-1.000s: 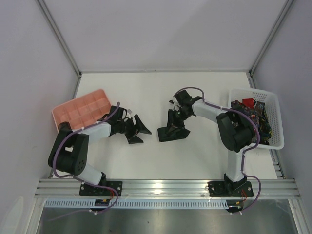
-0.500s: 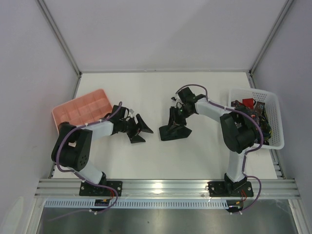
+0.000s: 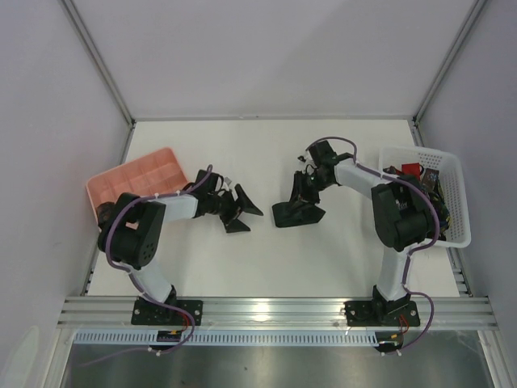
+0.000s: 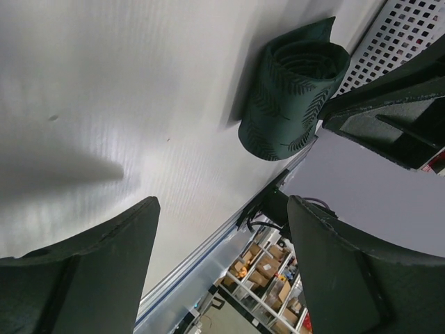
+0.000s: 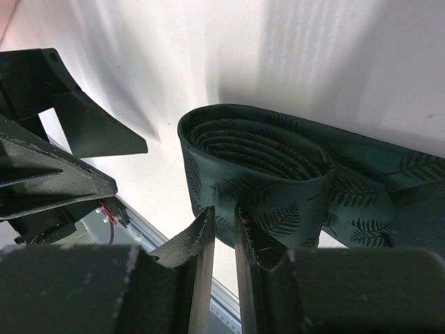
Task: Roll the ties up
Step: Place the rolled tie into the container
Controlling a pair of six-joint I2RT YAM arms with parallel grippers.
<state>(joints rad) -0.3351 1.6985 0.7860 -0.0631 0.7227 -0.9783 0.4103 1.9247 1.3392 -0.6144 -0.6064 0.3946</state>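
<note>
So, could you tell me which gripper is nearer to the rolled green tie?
Right. The right gripper touches the rolled green tie; the left gripper hangs open, apart, to its left.

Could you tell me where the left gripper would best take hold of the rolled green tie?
Probably across the round outer wall of the rolled tie, coming from the side facing the left gripper, jaws straddling it; the right gripper pinches the far rim.

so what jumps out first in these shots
A dark green leaf-print tie, rolled into a coil, stands in the middle of the table. The right gripper is right at its wall, and the left gripper faces it, open and empty. A white lattice basket sits at the right edge, a pink tray at the left.
</note>
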